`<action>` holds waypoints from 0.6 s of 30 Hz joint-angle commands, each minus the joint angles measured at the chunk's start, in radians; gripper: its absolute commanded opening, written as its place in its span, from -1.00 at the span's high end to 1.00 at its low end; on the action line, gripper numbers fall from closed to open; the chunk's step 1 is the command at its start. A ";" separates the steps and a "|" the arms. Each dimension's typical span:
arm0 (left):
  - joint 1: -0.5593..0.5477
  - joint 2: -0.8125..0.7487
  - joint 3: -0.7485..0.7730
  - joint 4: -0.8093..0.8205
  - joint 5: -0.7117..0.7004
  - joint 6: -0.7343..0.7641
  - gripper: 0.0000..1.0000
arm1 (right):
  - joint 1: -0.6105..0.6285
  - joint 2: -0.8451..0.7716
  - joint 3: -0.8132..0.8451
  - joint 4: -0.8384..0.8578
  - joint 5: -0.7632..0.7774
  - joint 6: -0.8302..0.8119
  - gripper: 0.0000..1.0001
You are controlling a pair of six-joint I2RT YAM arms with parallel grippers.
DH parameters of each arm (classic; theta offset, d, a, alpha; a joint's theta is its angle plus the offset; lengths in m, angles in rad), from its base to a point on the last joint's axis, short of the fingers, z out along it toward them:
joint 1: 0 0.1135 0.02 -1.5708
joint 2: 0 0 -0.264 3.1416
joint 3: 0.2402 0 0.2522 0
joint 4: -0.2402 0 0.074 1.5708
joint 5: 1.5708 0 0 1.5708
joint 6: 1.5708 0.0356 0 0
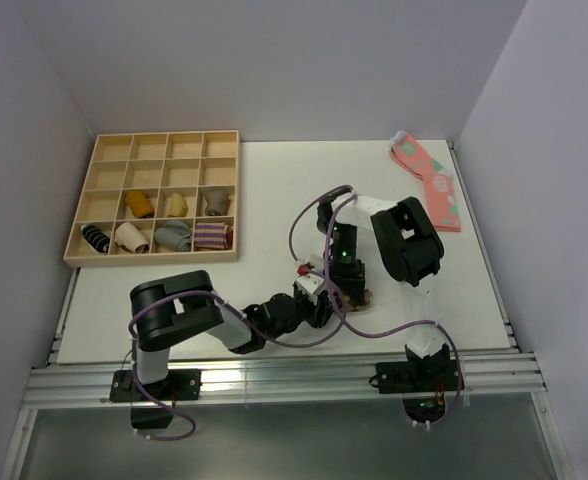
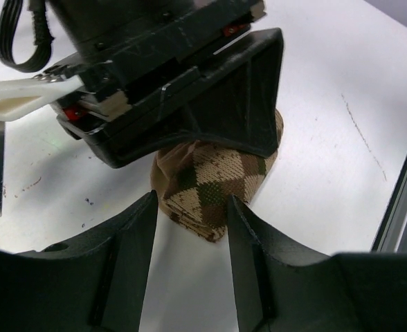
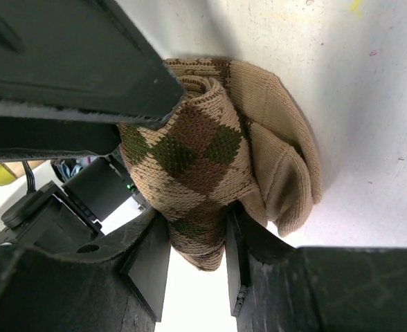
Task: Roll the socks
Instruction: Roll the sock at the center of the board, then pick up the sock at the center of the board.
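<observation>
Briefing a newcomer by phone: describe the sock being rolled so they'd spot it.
On the white table, look where the arms meet. Pinched in the right gripper are the socks: a tan bundle with dark argyle diamonds, unlike the pink spotted pair far right.

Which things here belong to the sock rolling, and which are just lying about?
Job: tan-brown argyle fabric sock bundle; right claw gripping it; left claw open at its tip.
Lying about: pink teal-spotted socks; wooden compartment tray; rolled socks in it.
</observation>
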 commanded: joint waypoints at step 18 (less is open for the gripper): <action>-0.073 -0.182 0.097 -0.534 -0.259 -0.717 -0.20 | -0.015 0.013 -0.011 0.215 -0.042 0.207 0.44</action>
